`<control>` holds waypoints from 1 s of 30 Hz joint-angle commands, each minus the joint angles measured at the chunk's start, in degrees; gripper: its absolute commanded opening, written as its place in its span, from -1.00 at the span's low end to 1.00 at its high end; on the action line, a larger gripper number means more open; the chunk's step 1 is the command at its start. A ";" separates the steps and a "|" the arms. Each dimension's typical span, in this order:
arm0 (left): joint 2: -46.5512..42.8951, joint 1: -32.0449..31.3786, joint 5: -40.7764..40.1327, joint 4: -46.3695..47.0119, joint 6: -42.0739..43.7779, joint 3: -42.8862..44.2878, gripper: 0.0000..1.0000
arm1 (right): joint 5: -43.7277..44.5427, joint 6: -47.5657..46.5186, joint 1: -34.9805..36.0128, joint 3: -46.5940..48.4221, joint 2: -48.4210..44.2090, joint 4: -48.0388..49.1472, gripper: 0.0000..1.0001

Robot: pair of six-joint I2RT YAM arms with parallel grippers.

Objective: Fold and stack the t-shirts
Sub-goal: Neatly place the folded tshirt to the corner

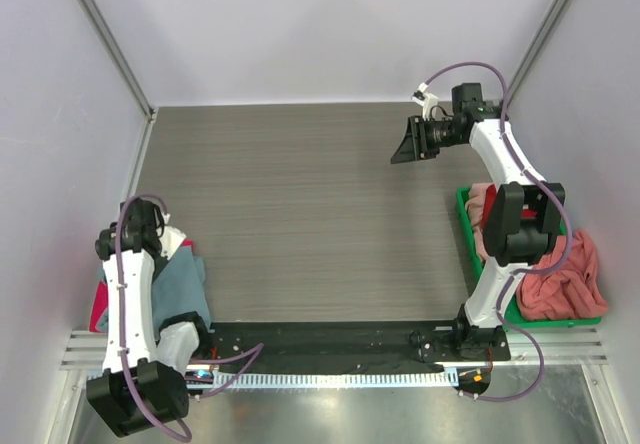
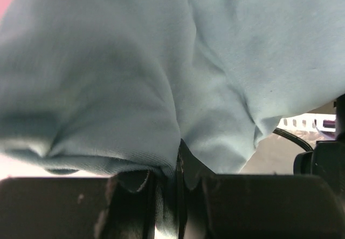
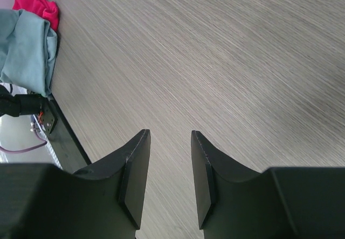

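Pinched cloth fills the left wrist view: the left pincer [image 2: 178, 182] is clamped on a bunched fold of the grey-blue shirt [image 1: 182, 286]. That shirt lies folded at the near left corner of the worktop [image 1: 300, 204], over a magenta shirt [image 1: 99, 309]. So thick a pinch may slip, drag the magenta shirt along, or catch the arm's cable [image 1: 122, 264]. Far right, the right pincer [image 3: 170, 142] hangs open above the worktop, near the green bin [image 1: 463, 226] holding salmon shirts [image 1: 565, 279].
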 commanded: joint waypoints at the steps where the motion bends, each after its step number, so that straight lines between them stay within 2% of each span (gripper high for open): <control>1: 0.48 1.00 -5.46 0.32 -0.93 -2.15 -0.99 | -0.89 0.47 1.18 1.55 0.27 1.73 -0.16; 5: 1.71 1.44 -6.79 8.74 -0.23 -4.70 -0.99 | -0.72 0.64 1.62 1.46 0.36 2.09 -0.17; 7: 4.07 1.61 -6.27 10.78 -0.84 -3.31 -0.99 | -0.45 0.73 1.79 1.46 0.53 2.35 -0.16; 12: 8.92 4.86 0.06 9.03 -2.69 9.41 -0.99 | 0.51 0.64 2.50 1.63 0.97 2.53 -0.17; 15: 10.24 6.10 2.52 8.24 -0.15 12.51 -0.99 | 0.95 0.64 3.02 1.72 1.59 2.70 -0.17; 21: 11.56 7.06 3.41 7.89 0.74 9.98 -0.99 | 2.27 0.12 4.95 1.81 2.03 3.31 -0.17; 25: 11.56 8.47 1.57 11.30 0.74 6.73 -0.99 | 2.54 0.12 5.40 1.98 2.64 3.23 -0.17; 30: 14.19 13.91 1.30 15.88 0.82 5.66 -0.99 | 2.45 0.12 5.48 2.07 3.08 3.40 -0.17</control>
